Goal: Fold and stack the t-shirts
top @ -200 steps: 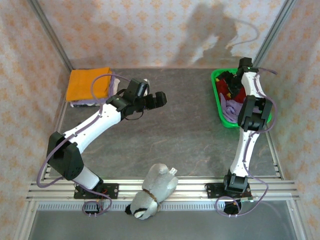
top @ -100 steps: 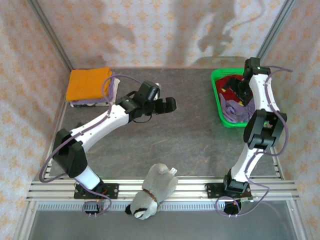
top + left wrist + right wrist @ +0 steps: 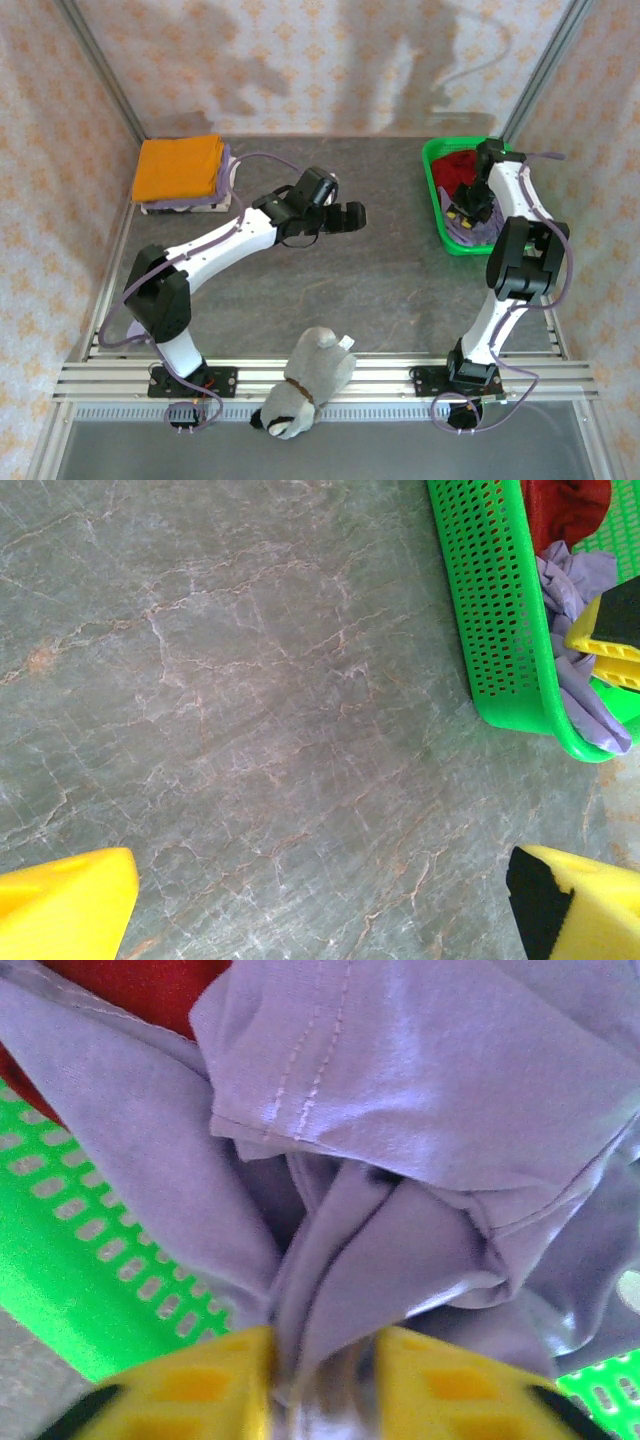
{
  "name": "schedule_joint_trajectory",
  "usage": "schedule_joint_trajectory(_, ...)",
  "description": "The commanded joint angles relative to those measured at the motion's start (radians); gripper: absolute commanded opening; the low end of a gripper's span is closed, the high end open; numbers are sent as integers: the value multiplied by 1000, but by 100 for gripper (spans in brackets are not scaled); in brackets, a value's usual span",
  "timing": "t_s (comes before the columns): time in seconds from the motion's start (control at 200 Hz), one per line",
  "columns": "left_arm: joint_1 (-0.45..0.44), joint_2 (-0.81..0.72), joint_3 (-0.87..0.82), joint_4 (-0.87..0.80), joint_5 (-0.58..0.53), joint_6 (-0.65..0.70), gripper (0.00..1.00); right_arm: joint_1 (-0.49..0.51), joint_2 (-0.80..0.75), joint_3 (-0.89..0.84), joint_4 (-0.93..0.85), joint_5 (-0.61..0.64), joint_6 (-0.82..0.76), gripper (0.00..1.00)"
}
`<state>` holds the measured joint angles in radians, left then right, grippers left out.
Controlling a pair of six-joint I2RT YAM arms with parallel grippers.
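T-shirts are being handled at the pick-up step, as judged. One is being taken from the green basket (image 3: pixel 436 205) at the far right of the tabletop (image 3: pixel 380 290), while a folded orange t-shirt (image 3: pixel 178 167) is lying at the far left corner with purple cloth (image 3: pixel 227 172) showing under its edge.

Inside the basket, a dark red t-shirt (image 3: pixel 462 168) is lying at the far end, and a crumpled lavender t-shirt (image 3: pixel 420 1090) is lying at the near end. The right claw (image 3: pixel 325 1370) is being held clenched on a bunched fold of the lavender cloth, which is being pinched between its yellow fingers. The left claw (image 3: pixel 320 900) is being held released, fingers wide apart, over bare tabletop between the stack and the basket.

A lift clear of the basket wall is being called for next, then a spread on the open middle. The red shirt is at risk of being dragged along, and a second corner is probably being left for the left claw.

The scene is being enclosed by patterned wallpaper walls (image 3: pixel 300 60). The tabletop is showing grey and stone-veined. A grey-and-white plush toy (image 3: pixel 305 385) is lying at the near rail between the arm bases.
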<state>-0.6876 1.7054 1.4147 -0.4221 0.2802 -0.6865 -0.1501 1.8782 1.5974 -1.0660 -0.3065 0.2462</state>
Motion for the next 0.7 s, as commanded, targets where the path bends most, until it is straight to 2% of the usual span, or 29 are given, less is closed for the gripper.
schedule_joint_trajectory(0.0, -13, -52, -40, 45, -3, -25, 94, 16, -78, 14, 0, 83, 2, 10)
schedule_joint_trajectory(0.025, -13, -56, -47, 50, -3, -25, 94, 17, -97, 11, 1, 96, 3, 7)
schedule_joint_trajectory(0.2, -13, -83, -63, 38, -10, -16, 94, 25, -261, -5, 31, 165, 14, 0)
schedule_joint_trajectory(0.456, -7, -122, -62, -8, -24, 6, 94, 85, -514, 34, 146, 186, 7, 0)
schedule_joint_trajectory(0.696, 49, -197, -168, 57, 4, -32, 93, 141, -723, 78, 430, 125, -32, 0)
